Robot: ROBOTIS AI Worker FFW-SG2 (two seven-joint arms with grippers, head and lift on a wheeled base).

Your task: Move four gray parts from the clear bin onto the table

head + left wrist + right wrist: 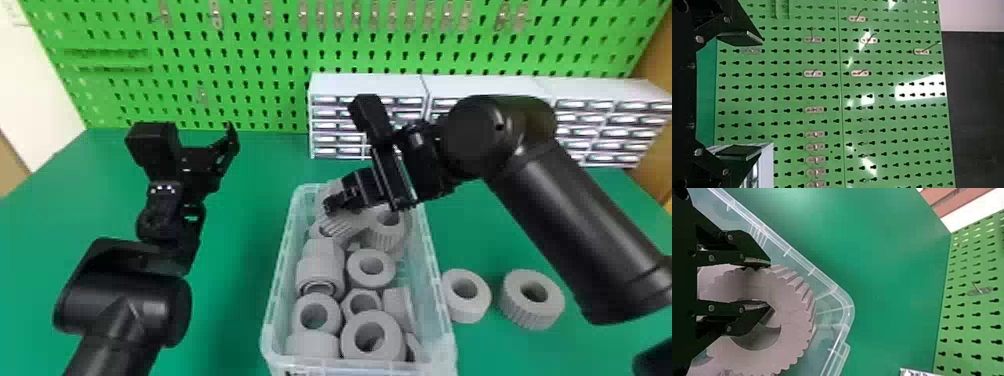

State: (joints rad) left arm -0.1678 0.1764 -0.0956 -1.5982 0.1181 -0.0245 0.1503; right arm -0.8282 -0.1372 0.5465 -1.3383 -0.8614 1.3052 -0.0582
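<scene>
- The right claw is over the far end of the clear bin, near its far left corner.
- It is pinching the ring wall of one toothed gray part: one finger is against the outer teeth, the other is inside the hole.
- This held part is in the far part of the bin, lifted to the rim.
- The left claw is above the table, to the left of the bin and toward the far edge; its two fingers are spread wide, with nothing between them.
- Two gray parts are already on the table, to the right of the bin: one just beside its right wall, the other more to the right.
- Many other gray parts lie in the bin, close together.
- Behind the table's far edge stands a green pegboard.
</scene>
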